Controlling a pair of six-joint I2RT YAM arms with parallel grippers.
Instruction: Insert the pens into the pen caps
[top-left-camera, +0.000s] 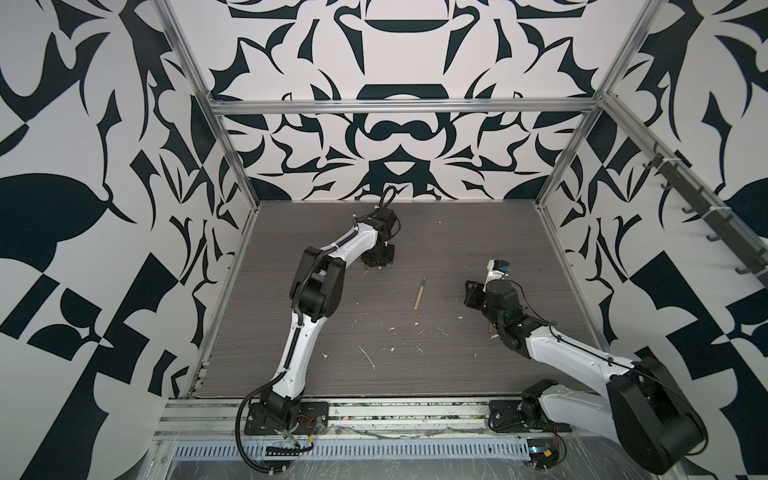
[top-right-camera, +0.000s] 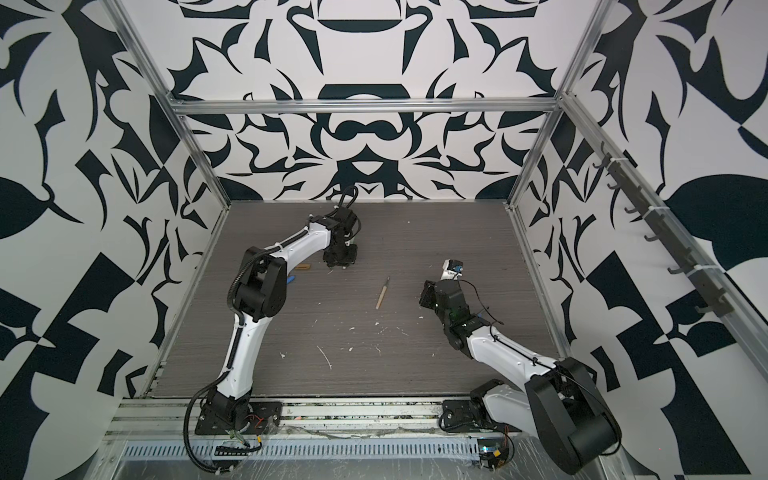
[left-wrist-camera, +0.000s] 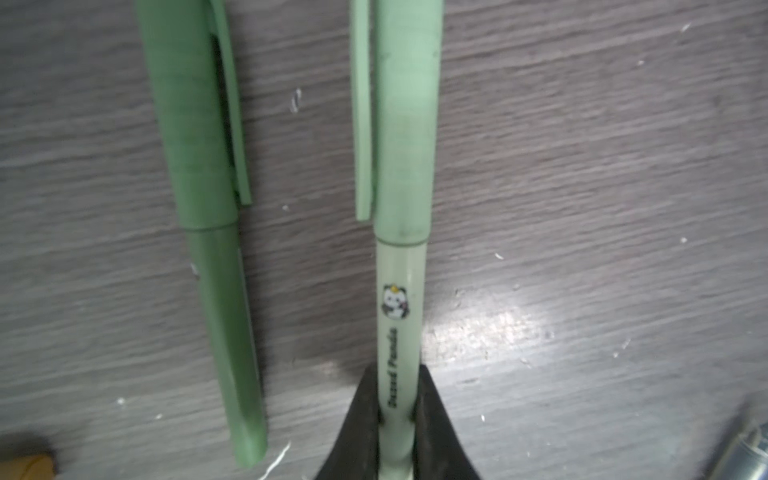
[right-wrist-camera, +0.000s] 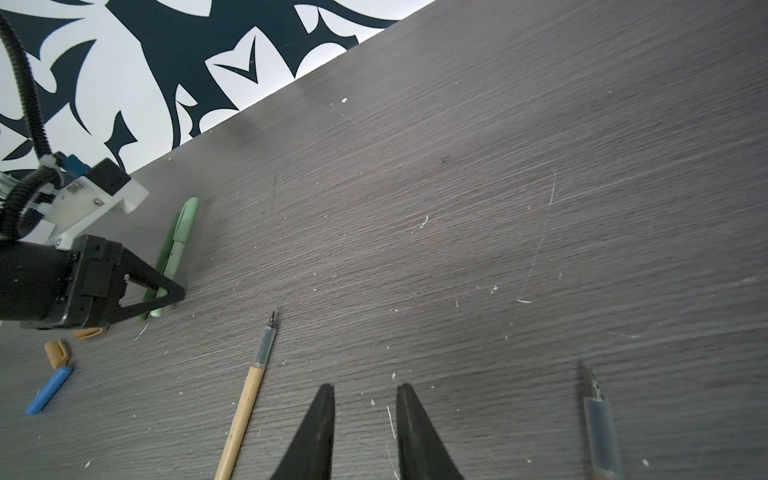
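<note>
Left gripper (left-wrist-camera: 397, 370) fingers (left-wrist-camera: 361, 415) pinch the capped pale green pen (left-wrist-camera: 401, 291), whose top is cut off. The dark green pen (left-wrist-camera: 220, 299) lies just beside it and the tan pen (right-wrist-camera: 243, 415) well apart from it. Right gripper (right-wrist-camera: 365, 388) stands narrowly parted, holding nothing.

The left arm (top-left-camera: 357, 239) reaches toward the far edge of the tabletop (top-left-camera: 457, 232). The left gripper (left-wrist-camera: 399, 374) points down, its fingers (left-wrist-camera: 361, 415) pressed against both sides of the pale green pen (left-wrist-camera: 401, 291). The right arm (top-left-camera: 552, 345) bends low near the right edge, and the right gripper (right-wrist-camera: 365, 390) hovers with its fingers parted.
</note>
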